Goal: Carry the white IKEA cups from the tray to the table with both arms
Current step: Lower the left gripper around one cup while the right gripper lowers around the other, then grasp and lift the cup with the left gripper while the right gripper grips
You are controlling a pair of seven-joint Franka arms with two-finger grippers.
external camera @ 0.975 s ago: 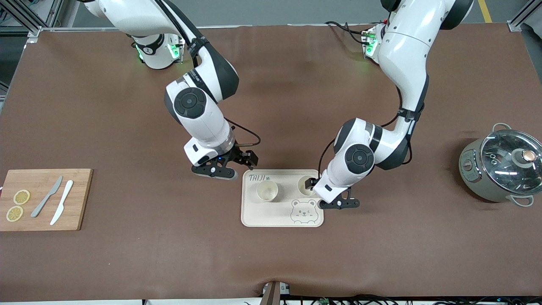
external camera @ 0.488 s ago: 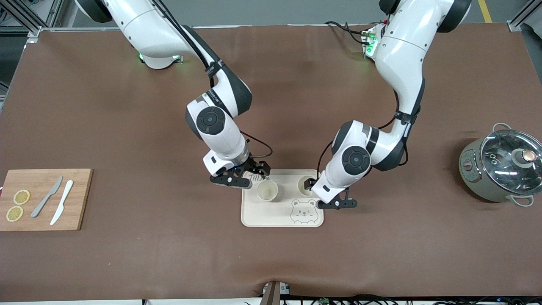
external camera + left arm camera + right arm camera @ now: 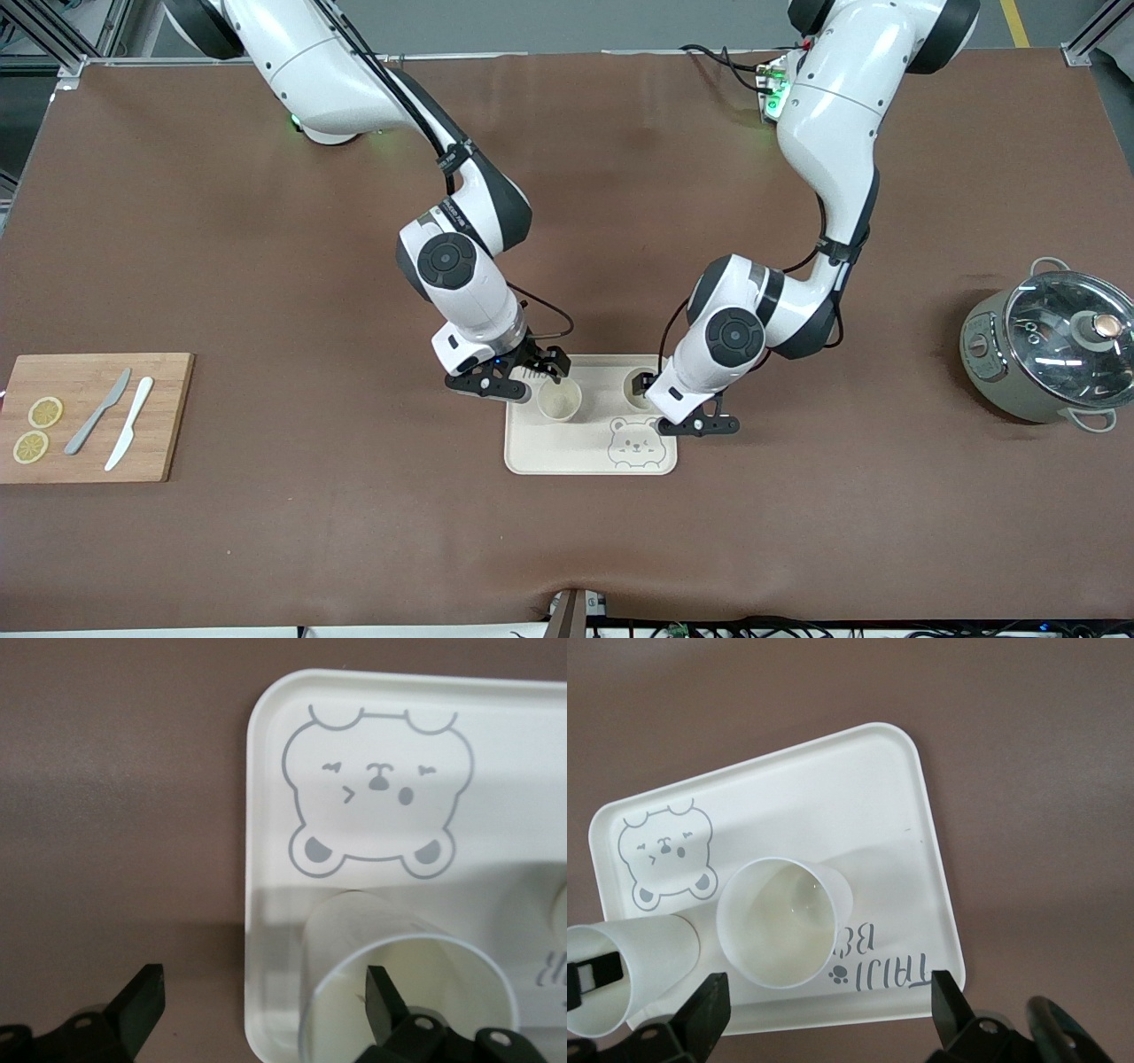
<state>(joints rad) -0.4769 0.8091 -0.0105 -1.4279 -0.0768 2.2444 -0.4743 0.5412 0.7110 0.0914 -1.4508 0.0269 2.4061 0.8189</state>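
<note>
1. A wooden cutting board (image 3: pixel 93 416) lies at the right arm's end of the table (image 3: pixel 266 532), carrying two lemon slices (image 3: pixel 37 429), a grey knife (image 3: pixel 97 411) and a white knife (image 3: pixel 129 423); none of it matters here.
2. The right gripper (image 3: pixel 523 377) hangs over the tray (image 3: pixel 567 452) edge, just beside the first cup (image 3: pixel 559 400). Its fingers stand wide apart, holding nothing. In the right wrist view the cup (image 3: pixel 784 921) sits between the fingertips but off-centre.
3. Risk: closing from here could catch the rim unevenly, tipping the light cup or pushing it along the tray.
4. The second cup (image 3: pixel 637 387) stands upright on the tray, toward the left arm's end.
5. The left gripper (image 3: pixel 660 399) is over it, fingers apart. The left wrist view shows one fingertip (image 3: pixel 383 988) inside the cup's mouth (image 3: pixel 407 1001), the other outside the tray.
6. Risk: pinching only one wall may squash or tilt this cup, and a lift could drag the tray.
7. A lidded pot (image 3: pixel 1050 354) sits well apart.
</note>
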